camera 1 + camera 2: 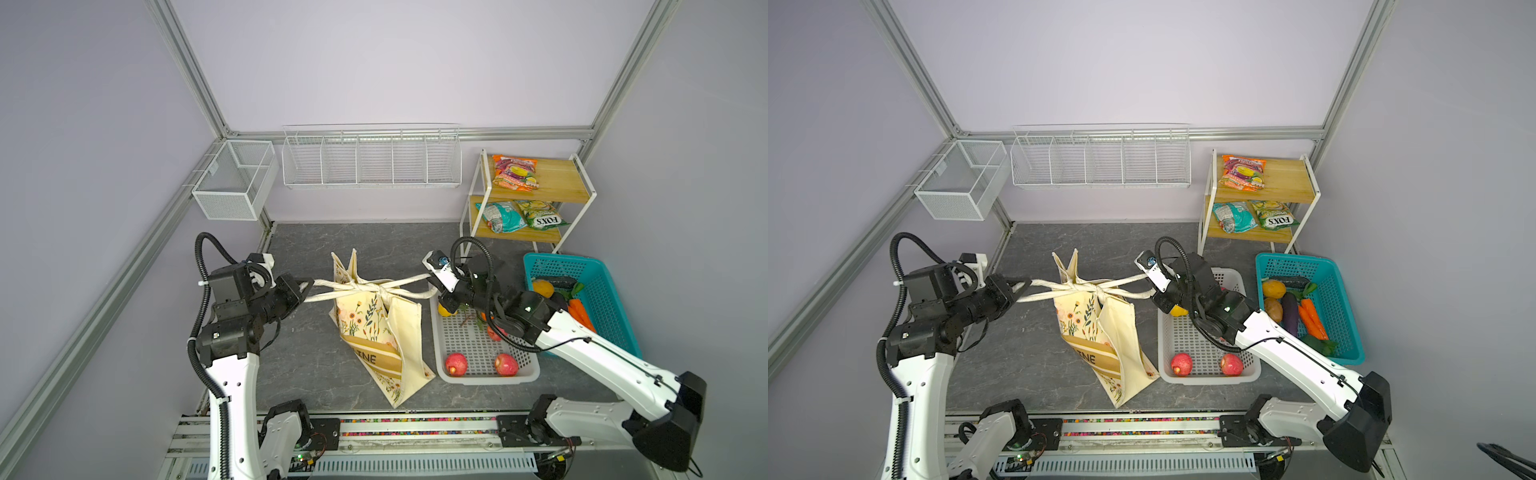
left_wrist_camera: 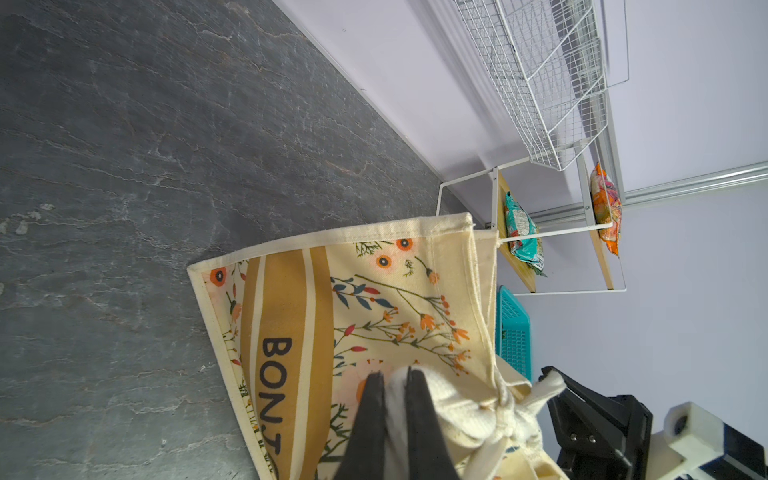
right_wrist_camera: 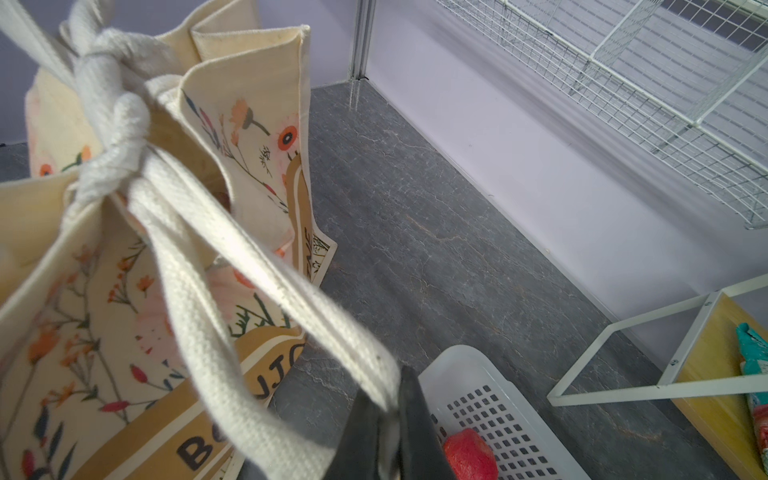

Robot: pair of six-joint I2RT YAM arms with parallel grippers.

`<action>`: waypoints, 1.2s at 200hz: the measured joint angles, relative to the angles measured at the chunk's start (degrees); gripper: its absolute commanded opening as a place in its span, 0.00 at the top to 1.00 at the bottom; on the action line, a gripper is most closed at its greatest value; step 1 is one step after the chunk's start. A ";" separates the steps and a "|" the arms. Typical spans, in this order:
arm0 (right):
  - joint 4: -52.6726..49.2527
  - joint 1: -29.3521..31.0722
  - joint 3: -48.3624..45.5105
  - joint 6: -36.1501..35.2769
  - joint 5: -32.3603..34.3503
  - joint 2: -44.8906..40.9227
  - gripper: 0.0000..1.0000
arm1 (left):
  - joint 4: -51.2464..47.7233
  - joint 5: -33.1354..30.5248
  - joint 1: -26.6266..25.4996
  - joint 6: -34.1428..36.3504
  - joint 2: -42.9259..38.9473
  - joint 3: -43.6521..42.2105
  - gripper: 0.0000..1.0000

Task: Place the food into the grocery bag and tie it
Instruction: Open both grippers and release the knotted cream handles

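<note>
**Both grippers clamped on the bag's straps, knot between them**

The left gripper (image 2: 392, 376) has its jaws closed tight on the left strap (image 1: 328, 289). The left wrist view shows white webbing squeezed between the black fingers. The right gripper (image 3: 388, 399) is closed the same way on the right strap (image 1: 411, 286). The two straps run out taut to either side from a knot (image 1: 376, 286) above the mouth of the bag (image 1: 374, 332).

The bag stands at the middle of the table, between the arms. The right wrist view shows the knot's bunched turns close up, which both top views give only small. What is inside the bag cannot be seen.

At least three apples (image 1: 456, 364) (image 1: 506, 364) lie in the white basket (image 1: 490, 379), just right of the bag. The teal basket (image 1: 557, 259) sits beside it. In a top view the right arm covers part of its load. In a top view the eggplant (image 1: 1290, 311), carrots (image 1: 1312, 318) and yellow fruit (image 1: 1273, 288) show clear of the arm.

Three snack packets (image 1: 515, 172) (image 1: 500, 216) (image 1: 540, 214) lie on the wooden shelf (image 1: 557, 183) at the back right.

The table (image 1: 307, 353) is dark grey with pale stone veining. The walls (image 1: 395, 62) are lilac, edged by an aluminium frame (image 1: 194, 70). A wire rack (image 1: 372, 160) hangs on the back wall and a mesh box (image 1: 235, 178) on the left.
</note>
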 measured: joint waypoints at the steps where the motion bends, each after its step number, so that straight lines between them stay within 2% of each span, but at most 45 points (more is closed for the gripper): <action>1: 0.04 0.00 -0.07 -0.04 -0.20 -0.11 0.93 | 0.04 0.13 0.02 0.00 0.00 -0.02 1.00; 35: 0.61 0.20 -2.19 -2.14 -2.29 -2.62 0.93 | 1.05 3.89 1.36 -0.04 -2.03 -2.45 1.00; 56: 0.59 1.14 -3.13 -3.67 -2.16 -3.78 0.91 | 0.90 4.85 2.23 0.24 -4.81 -3.52 0.83; 70: 0.37 1.16 -3.78 -4.31 -0.04 -4.50 0.86 | 0.92 4.61 3.37 0.59 -6.91 -3.93 0.73; 85: -0.42 0.76 -4.52 -5.22 2.93 -5.51 0.71 | 1.31 3.48 4.79 0.57 -9.03 -4.07 0.56; 97: -1.20 0.74 -4.68 -5.40 4.22 -6.10 0.63 | 1.64 3.43 5.07 0.92 -10.21 -4.04 0.47; 123: -2.05 2.01 -4.68 -5.84 4.79 -7.10 0.35 | 1.44 3.50 5.07 1.05 -11.15 -3.37 0.36; 144: -3.02 3.58 -4.57 -6.88 4.79 -8.07 0.20 | 0.50 2.43 5.05 1.27 -11.30 -1.55 0.27; 154: -3.61 4.20 -4.35 -6.86 4.81 -8.59 0.01 | -0.72 1.29 5.05 1.77 -11.45 -0.07 0.19; 156: -3.74 4.28 -4.33 -6.45 4.76 -8.74 0.09 | -0.98 0.98 5.05 2.08 -11.47 0.26 0.18; 159: -3.85 4.48 -4.28 -6.97 4.72 -9.01 0.12 | -1.42 0.35 5.03 1.84 -11.45 0.87 0.17; 197: -5.92 4.85 -3.78 -5.25 6.14 -15.47 0.11 | -6.27 -11.17 4.96 4.59 -12.98 7.91 0.14; 220: -6.97 4.07 -2.82 -2.27 9.99 -19.17 0.11 | -6.43 -19.80 4.96 4.37 -17.05 7.04 0.14; 240: -8.96 1.16 -2.51 1.42 14.03 -20.55 0.11 | -4.33 -26.12 4.96 3.41 -22.14 2.80 0.14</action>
